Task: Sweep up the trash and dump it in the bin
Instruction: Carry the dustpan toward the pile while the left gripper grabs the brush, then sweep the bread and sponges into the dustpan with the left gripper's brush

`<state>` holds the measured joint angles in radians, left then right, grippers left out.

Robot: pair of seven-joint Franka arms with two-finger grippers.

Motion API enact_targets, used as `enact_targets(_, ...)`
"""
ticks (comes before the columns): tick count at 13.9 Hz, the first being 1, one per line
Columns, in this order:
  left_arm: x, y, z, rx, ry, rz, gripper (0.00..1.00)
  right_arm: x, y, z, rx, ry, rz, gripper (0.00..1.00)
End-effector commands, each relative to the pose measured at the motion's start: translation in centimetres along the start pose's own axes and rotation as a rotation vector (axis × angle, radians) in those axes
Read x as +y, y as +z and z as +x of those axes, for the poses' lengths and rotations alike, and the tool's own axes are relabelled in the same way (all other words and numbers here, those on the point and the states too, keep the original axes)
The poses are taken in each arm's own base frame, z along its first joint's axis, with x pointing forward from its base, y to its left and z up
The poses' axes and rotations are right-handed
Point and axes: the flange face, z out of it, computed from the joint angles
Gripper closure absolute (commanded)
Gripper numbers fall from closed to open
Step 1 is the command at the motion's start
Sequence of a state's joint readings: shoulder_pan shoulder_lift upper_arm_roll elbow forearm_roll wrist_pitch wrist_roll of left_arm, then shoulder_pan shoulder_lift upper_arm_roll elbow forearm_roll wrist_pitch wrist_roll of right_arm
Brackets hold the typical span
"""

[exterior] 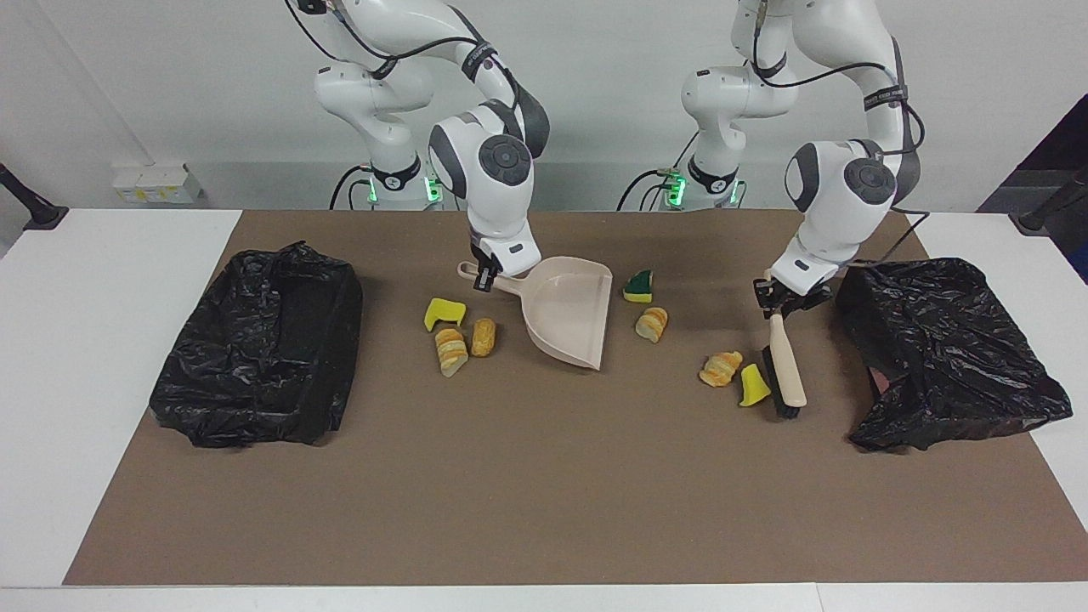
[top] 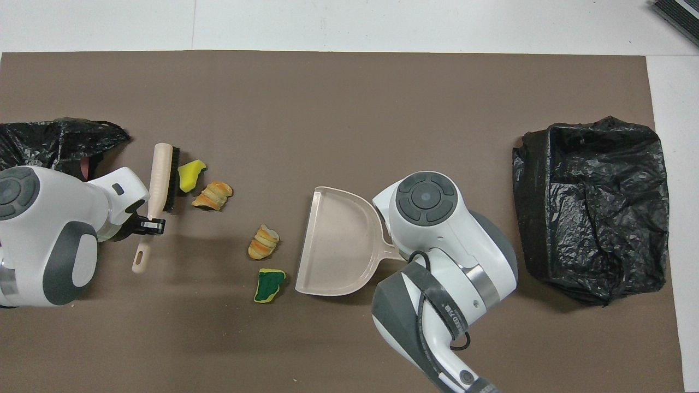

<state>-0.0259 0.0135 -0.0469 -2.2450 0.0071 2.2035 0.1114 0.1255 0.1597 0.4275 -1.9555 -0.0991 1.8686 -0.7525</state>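
Gripping brush (exterior: 784,367) handle: left claw (exterior: 783,299), bristles beside trash (exterior: 734,374) near tabletop's left-arm end. Pinching dustpan (exterior: 571,311) handle: right claw (exterior: 487,277), more trash either side, mid-tabletop.

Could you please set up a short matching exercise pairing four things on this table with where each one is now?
Things:
1. dustpan
2. brush
3. green-topped sponge piece
4. yellow sponge piece

Places:
A. touching the brush's bristles
B. held by its handle in the right gripper
C. beside the dustpan's open edge
D. held by its handle in the left gripper

Pairs: 1-B, 2-D, 3-C, 4-A
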Motion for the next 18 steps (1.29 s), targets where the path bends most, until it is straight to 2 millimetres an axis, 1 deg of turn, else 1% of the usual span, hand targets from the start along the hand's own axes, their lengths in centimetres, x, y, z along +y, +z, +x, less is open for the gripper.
enact_targets(1,1.8,-0.3,0.3,-0.009,0.078,0.016,1.0,-1.6,0.7,0.0,0.005,-0.026,-0.025,1.0)
enact_targets(2,3.5,0.0,-0.2,-0.032,0.11,0.017,1.0,-1.8,1.1,-0.1,-0.001,-0.026,-0.023,1.0)
enact_targets(3,4.6,-0.2,-0.4,-0.041,0.13,0.018,1.0,-1.9,1.2,-0.1,0.005,-0.023,-0.03,1.0)
enact_targets(4,5.1,0.0,-0.7,-0.057,0.133,0.018,1.0,-2.1,1.7,0.0,0.005,-0.014,-0.03,1.0)
enact_targets(6,7.2,0.5,-2.2,-0.078,0.148,0.024,1.0,-2.8,2.8,0.6,0.01,0.005,-0.038,1.0)
enact_targets(7,7.4,0.8,-2.8,-0.08,0.101,0.025,1.0,-2.9,2.8,0.8,0.017,0.015,-0.044,1.0)
enact_targets(8,8.2,1.0,-3.7,-0.09,0.073,0.031,1.0,-3.0,3.2,0.7,0.012,0.016,-0.038,1.0)
enact_targets(9,9.8,1.1,-4.2,-0.095,0.059,0.037,1.0,-3.0,3.3,0.7,0.011,0.016,-0.038,1.0)
enact_targets(10,10.5,1.0,-4.4,-0.097,0.018,0.041,1.0,-3.0,3.3,0.6,0.009,0.014,-0.038,1.0)
enact_targets(12,13.0,0.8,-5.4,-0.124,-0.025,0.052,1.0,-3.0,3.3,0.6,0.008,0.017,-0.037,1.0)
enact_targets(13,13.0,1.0,-6.2,-0.169,-0.036,0.062,1.0,-3.0,3.3,0.6,0.008,0.017,-0.037,1.0)
enact_targets(14,12.9,1.0,-6.7,-0.186,-0.047,0.066,1.0,-3.0,3.3,0.6,0.008,0.017,-0.037,1.0)
enact_targets(16,12.9,1.5,-8.4,-0.205,-0.124,0.082,1.0,-3.0,3.4,0.6,0.006,0.017,-0.036,1.0)
enact_targets(18,13.8,2.0,-10.0,-0.212,-0.104,0.092,1.0,-3.0,3.4,0.6,0.005,0.017,-0.035,1.0)
